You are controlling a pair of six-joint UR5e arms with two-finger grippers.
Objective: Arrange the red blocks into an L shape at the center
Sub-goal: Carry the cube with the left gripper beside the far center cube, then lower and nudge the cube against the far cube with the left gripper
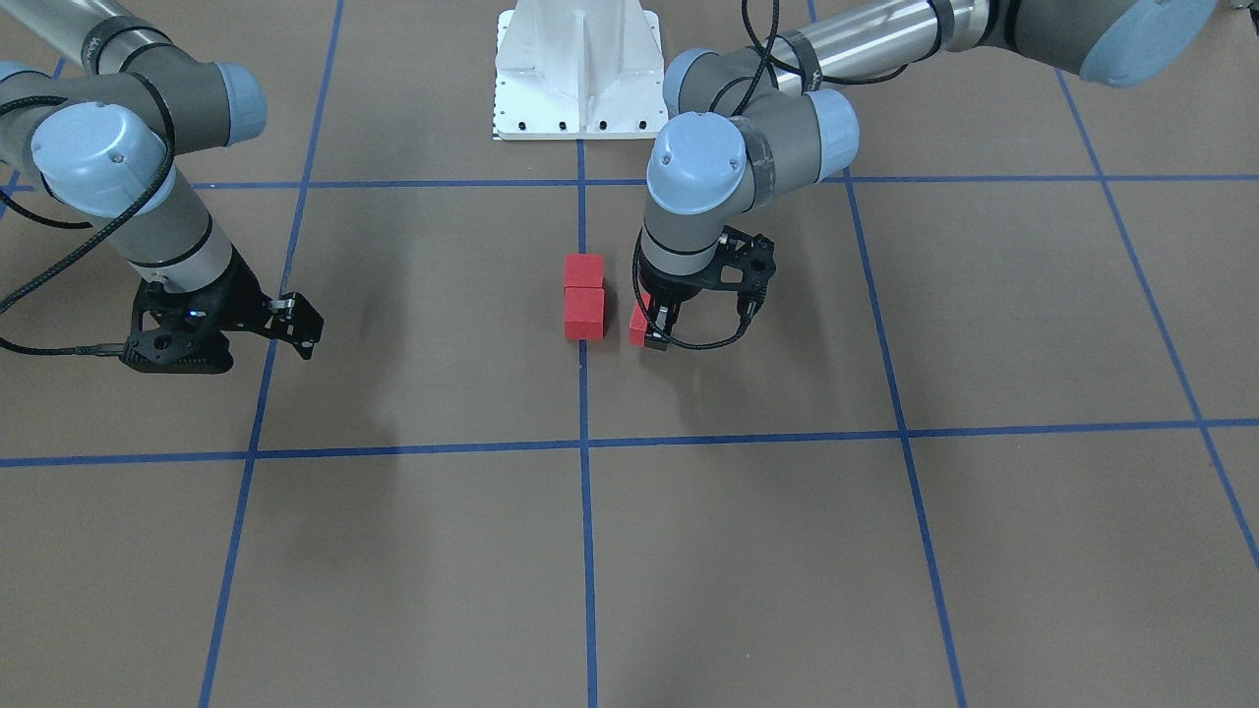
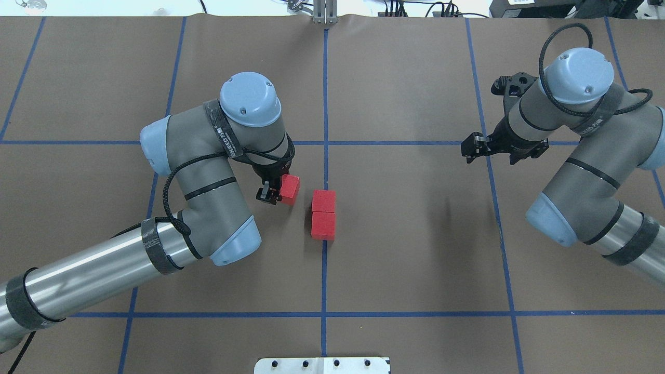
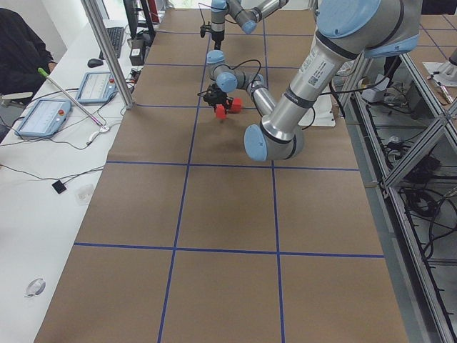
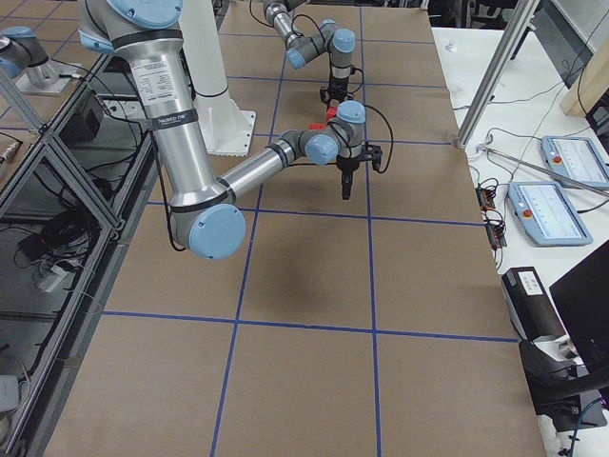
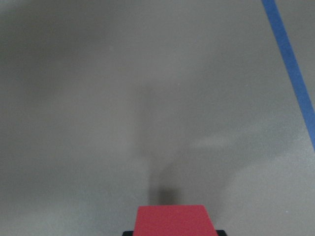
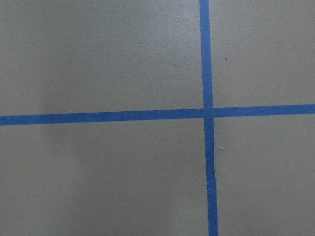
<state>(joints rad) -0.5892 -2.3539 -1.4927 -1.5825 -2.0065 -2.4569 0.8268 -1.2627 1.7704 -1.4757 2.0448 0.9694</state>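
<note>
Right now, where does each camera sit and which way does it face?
Front-facing: across the table, facing the white base; left arm at view right.
Overhead: behind the base, looking forward and down; left arm at view left.
Exterior left: table's end, looking along it; left arm near.
Exterior right: opposite end; right arm near.
Left wrist: down at the table; red cube in the left jaws.
Right wrist: down at a blue tape crossing; no body shown.
Shared: front-facing and overhead both show two touching red cubes.

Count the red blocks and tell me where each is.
3. Two blocks touch on the central blue line; the third block sits apart, in the left end effector. None seems hidden.
</note>
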